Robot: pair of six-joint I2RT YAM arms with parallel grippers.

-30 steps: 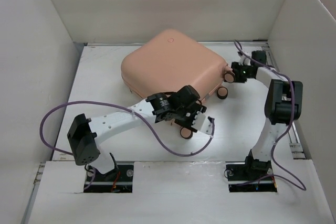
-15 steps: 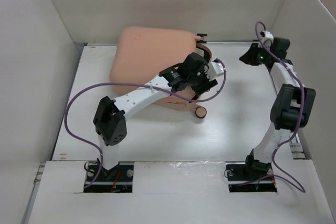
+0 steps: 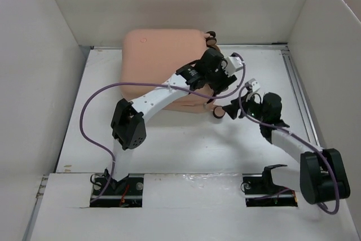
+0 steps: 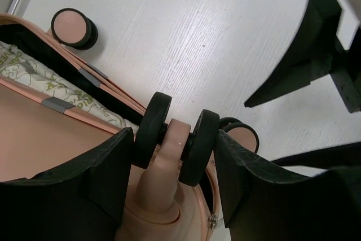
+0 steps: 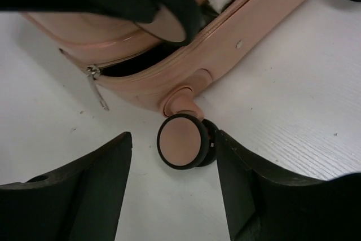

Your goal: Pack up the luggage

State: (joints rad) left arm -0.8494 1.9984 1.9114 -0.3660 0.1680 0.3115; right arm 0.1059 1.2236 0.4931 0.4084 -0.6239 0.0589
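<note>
The salmon-pink luggage (image 3: 158,60) stands at the back middle of the table, its shell slightly ajar. A patterned cloth (image 4: 34,74) shows in the gap. My left gripper (image 3: 217,80) is at its right end, shut on a double black wheel (image 4: 177,136), with both fingers against the wheel's sides. My right gripper (image 3: 228,110) is low on the table, open around the front corner wheel (image 5: 180,141). Its right finger is close to that wheel and its left finger stands apart. A zipper pull (image 5: 97,86) hangs from the luggage (image 5: 254,21) beside it.
White walls enclose the table on the left, back and right. A metal rail (image 3: 294,77) runs along the right side. The left arm's purple cable (image 3: 93,103) loops over the left half. Another wheel (image 4: 73,26) rests on the table.
My right arm has swung from the back right corner to the middle, and its jaws now stand round the front wheel. The left gripper, still holding its wheel, has turned the luggage toward the back.
</note>
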